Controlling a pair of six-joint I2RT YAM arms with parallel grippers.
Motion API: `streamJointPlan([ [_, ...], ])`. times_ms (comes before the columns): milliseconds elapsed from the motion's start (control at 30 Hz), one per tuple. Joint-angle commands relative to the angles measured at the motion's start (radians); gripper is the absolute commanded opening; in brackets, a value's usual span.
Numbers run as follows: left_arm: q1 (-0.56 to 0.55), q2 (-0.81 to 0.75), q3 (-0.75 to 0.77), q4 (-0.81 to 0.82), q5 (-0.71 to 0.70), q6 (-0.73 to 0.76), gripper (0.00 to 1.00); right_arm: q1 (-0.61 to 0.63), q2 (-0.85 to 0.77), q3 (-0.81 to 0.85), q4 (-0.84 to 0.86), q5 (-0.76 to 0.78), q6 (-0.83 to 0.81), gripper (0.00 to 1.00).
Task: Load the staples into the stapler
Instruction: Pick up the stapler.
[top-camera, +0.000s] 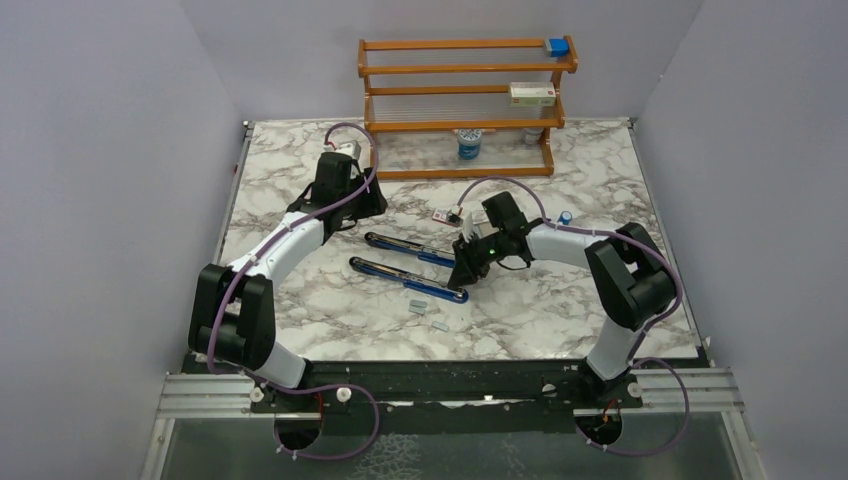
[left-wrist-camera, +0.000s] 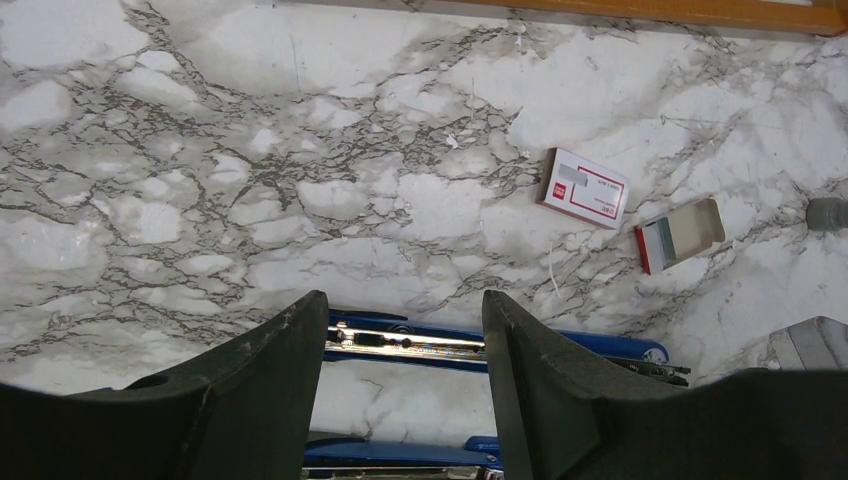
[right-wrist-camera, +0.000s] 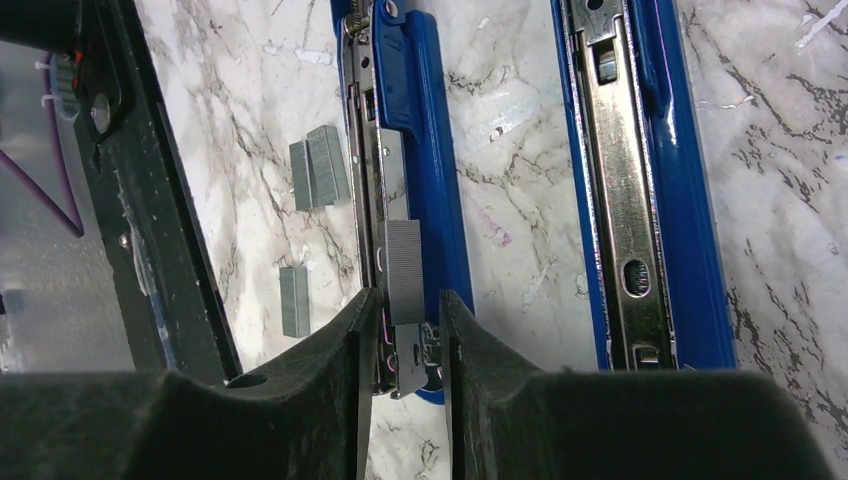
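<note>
Two staplers (right-wrist-camera: 430, 150), glossy blue with bright metal channels, lie opened flat mid-tabletop (top-camera: 560, 310) on veined white marble. A ridged grey strip of the staples (right-wrist-camera: 403, 270) sits on one channel, and others lie loose toward the near edge. The right gripper (right-wrist-camera: 405, 322) has its jaws narrowly flanking that strip; whether they pinch it I cannot tell. The left gripper (left-wrist-camera: 402, 308) hangs with jaws apart. A slim grey tray (left-wrist-camera: 682, 230) lies open beside a pink-and-white box (left-wrist-camera: 585, 188).

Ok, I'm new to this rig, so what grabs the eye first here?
Two blue staplers lie opened flat in the middle, their arms splayed. The right gripper has its jaws straddling a staple strip sitting on the nearer stapler's channel; loose staples lie beside it.
</note>
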Motion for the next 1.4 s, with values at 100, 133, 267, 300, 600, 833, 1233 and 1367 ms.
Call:
streamJointPlan([
  [100, -0.006, 0.004, 0.024, -0.007, 0.009, 0.005, 0.61, -0.008, 0.017, -0.008, 0.009, -0.015, 0.002, 0.25],
  [133, -0.007, 0.004, 0.023, -0.006, 0.009, 0.005, 0.61, -0.008, 0.016, -0.007, 0.01, -0.015, 0.002, 0.24],
  [267, -0.007, 0.004, 0.022, -0.005, 0.008, 0.005, 0.61, -0.008, 0.015, -0.003, 0.011, -0.014, 0.003, 0.18],
  [300, -0.007, 0.005, 0.021, -0.005, 0.008, 0.006, 0.61, -0.008, 0.014, -0.002, 0.011, -0.014, 0.005, 0.17],
  [600, -0.007, 0.003, 0.022, -0.007, 0.007, 0.012, 0.61, -0.008, -0.029, 0.018, 0.004, -0.021, -0.005, 0.14],
  [833, -0.007, -0.012, 0.023, -0.012, -0.047, 0.037, 0.61, -0.005, -0.103, 0.018, 0.022, -0.001, -0.024, 0.12],
  [1233, -0.006, -0.087, -0.015, -0.034, -0.136, 0.046, 0.69, 0.083, -0.274, -0.1, 0.16, 0.248, -0.04, 0.11],
  [1367, -0.007, -0.149, -0.087, -0.01, -0.14, 0.036, 0.71, 0.11, -0.335, -0.155, 0.206, 0.326, -0.058, 0.1],
])
